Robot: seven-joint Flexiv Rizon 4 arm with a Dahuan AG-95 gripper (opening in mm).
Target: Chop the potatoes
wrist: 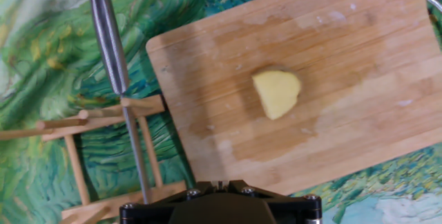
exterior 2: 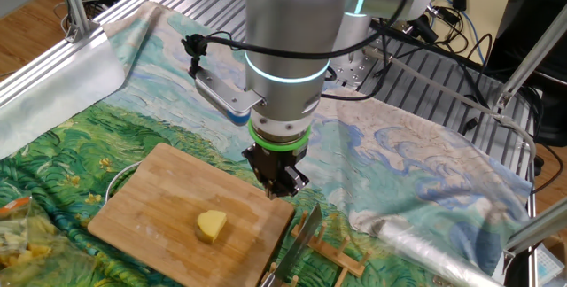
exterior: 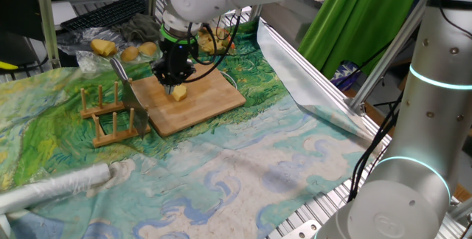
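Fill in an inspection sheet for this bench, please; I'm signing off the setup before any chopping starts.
Surface: painted-pattern cloth covers the table; a wooden board lies on it.
Job's things: one pale-yellow potato piece sits already cut on the board.
Clutter: a knife rests in a wooden rack beside the board; bagged potatoes lie behind it; a foil roll lies at the cloth's edge.
Grippers: hand shut, empty, pointing down over the board's edge, clear of the potato.
Cables: a black cable loops at the wrist and behind the arm.
Surroundings: aluminium frame, green curtain.
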